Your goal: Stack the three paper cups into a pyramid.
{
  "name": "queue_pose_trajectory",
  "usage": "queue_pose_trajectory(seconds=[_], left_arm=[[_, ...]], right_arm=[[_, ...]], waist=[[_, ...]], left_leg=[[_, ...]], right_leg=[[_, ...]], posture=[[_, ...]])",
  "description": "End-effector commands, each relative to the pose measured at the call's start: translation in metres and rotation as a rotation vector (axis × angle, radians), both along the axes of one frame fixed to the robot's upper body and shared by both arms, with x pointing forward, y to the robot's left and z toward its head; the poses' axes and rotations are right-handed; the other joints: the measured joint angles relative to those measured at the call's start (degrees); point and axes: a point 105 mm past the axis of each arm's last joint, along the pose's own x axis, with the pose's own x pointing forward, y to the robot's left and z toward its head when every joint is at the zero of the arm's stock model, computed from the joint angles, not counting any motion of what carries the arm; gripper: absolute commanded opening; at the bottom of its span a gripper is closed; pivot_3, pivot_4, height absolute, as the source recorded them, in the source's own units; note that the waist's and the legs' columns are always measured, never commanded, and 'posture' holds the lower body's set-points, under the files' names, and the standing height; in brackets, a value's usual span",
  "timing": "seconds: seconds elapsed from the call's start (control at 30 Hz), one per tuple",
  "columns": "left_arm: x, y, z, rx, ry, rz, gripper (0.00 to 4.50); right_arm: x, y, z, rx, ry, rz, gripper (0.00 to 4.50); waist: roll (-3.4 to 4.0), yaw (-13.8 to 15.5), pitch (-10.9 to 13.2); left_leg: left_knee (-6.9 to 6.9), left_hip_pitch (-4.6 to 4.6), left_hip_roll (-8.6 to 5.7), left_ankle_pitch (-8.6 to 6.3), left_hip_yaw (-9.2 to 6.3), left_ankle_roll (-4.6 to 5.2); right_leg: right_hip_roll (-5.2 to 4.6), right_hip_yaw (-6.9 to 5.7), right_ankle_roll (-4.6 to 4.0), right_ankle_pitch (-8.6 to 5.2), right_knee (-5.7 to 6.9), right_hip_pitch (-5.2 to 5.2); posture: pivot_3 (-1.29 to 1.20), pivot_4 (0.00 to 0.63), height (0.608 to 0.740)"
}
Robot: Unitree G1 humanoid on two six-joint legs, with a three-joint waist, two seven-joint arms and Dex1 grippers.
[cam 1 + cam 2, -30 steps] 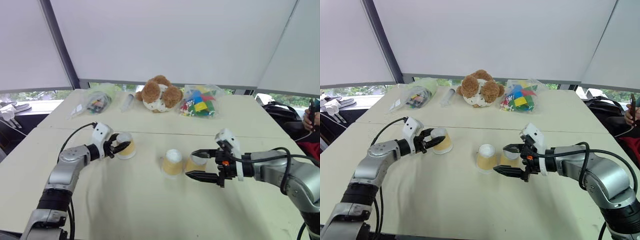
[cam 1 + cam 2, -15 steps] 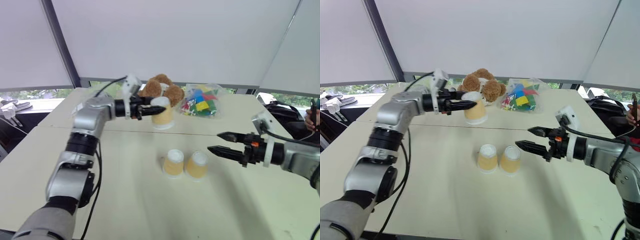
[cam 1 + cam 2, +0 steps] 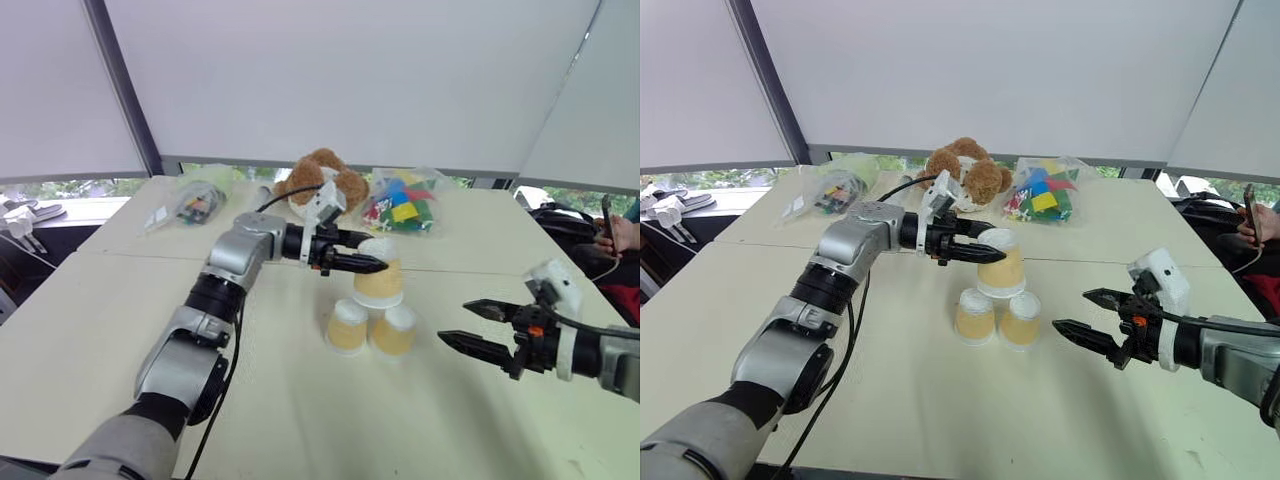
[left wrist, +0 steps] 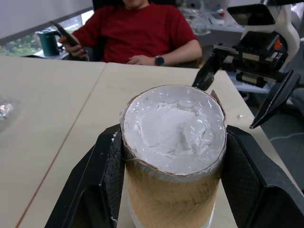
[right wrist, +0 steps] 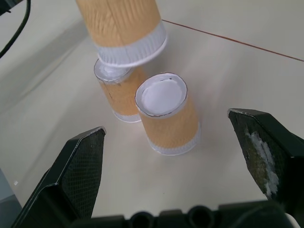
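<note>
I'm looking at what reads as an office or lab test room: pale tables (image 3: 90, 330) pushed together under drawn white blinds (image 3: 330, 80). A plush toy (image 3: 318, 182) and bagged bits (image 3: 402, 205) sit at the far edge, and a person in a red shirt (image 4: 140, 31) sits with a phone beside the table

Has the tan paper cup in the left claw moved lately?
Yes. The held tan paper cup went rightward, now above the two standing cups.
</note>
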Motion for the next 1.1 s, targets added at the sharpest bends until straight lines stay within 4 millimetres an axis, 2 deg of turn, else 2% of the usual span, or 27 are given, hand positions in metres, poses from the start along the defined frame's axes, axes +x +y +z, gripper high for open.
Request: queue_pose_trajectory(seconds=[0.03, 0.43, 0.47, 0.5, 0.53, 0.57, 0.8, 0.97, 1.1], left_arm=[[-0.006, -0.009, 0.009, 0.021, -0.061, -0.050, 2.21], [-0.011, -0.012, -0.013, 0.102, -0.098, -0.095, 2.21], [-0.011, -0.012, -0.014, 0.110, -0.100, -0.097, 3.24], [-0.010, -0.011, -0.015, 0.114, -0.098, -0.095, 3.53], [-0.010, -0.010, -0.016, 0.117, -0.097, -0.091, 4.10], [-0.009, -0.010, -0.016, 0.115, -0.097, -0.086, 4.46], [-0.009, -0.009, -0.010, 0.086, -0.099, -0.078, 4.46], [-0.020, -0.002, 0.013, 0.017, -0.087, -0.132, 4.46], [-0.027, 0.015, 0.040, -0.061, -0.067, -0.142, 4.46]], right_arm=[[-0.003, 0.001, 0.007, -0.015, -0.039, -0.004, 4.50], [-0.001, 0.002, 0.008, 0.030, -0.062, -0.023, 4.50], [0.000, 0.002, 0.008, 0.031, -0.063, -0.023, 4.50], [0.000, 0.002, 0.008, 0.032, -0.065, -0.023, 4.50], [0.001, 0.002, 0.008, 0.033, -0.066, -0.022, 4.50], [0.001, 0.002, 0.008, 0.035, -0.067, -0.022, 4.50], [0.004, 0.002, 0.007, 0.042, -0.067, -0.020, 4.50], [0.007, 0.004, 0.004, 0.045, -0.061, -0.010, 4.50], [0.010, 0.004, 0.003, 0.052, -0.063, -0.003, 4.50]], waist=[[0.00, 0.03, 0.00], [0.02, -0.03, -0.01], [0.02, -0.02, -0.01], [0.02, -0.02, -0.01], [0.02, -0.02, -0.01], [0.01, -0.01, -0.01], [0.02, -0.01, -0.01], [0.03, -0.03, -0.01], [0.03, -0.18, -0.02]], left_leg=[[0.00, -0.01, -0.02, 0.00, -0.04, 0.00], [-0.03, -0.03, -0.02, 0.00, -0.17, 0.01], [-0.03, -0.03, -0.02, 0.00, -0.17, 0.00], [-0.03, -0.03, -0.02, 0.00, -0.18, 0.01], [-0.03, -0.03, -0.02, 0.00, -0.18, 0.01], [-0.03, -0.03, -0.02, 0.00, -0.18, 0.01], [-0.02, -0.03, -0.02, 0.01, -0.19, 0.01], [-0.02, -0.03, -0.02, 0.01, -0.19, 0.01], [-0.02, -0.01, -0.01, 0.01, -0.21, 0.01]], right_leg=[[0.00, 0.00, 0.00, 0.00, 0.00, 0.01], [0.06, 0.00, 0.01, -0.01, 0.00, 0.02], [0.06, 0.00, 0.01, -0.01, 0.00, 0.02], [0.06, 0.00, 0.01, -0.01, 0.00, 0.02], [0.06, 0.00, 0.01, -0.01, 0.00, 0.02], [0.06, 0.00, 0.01, -0.01, 0.00, 0.02], [0.06, 0.00, 0.01, 0.00, 0.00, 0.04], [0.06, 0.00, 0.01, 0.00, 0.00, 0.04], [0.07, -0.01, 0.02, -0.01, 0.04, 0.03]], posture=[[0.00, 0.150, 0.740], [0.00, 0.150, 0.740], [0.00, 0.150, 0.740], [0.00, 0.150, 0.740], [0.00, 0.150, 0.740], [0.00, 0.150, 0.740], [0.00, 0.150, 0.740], [0.00, 0.150, 0.740], [0.00, 0.150, 0.740]])
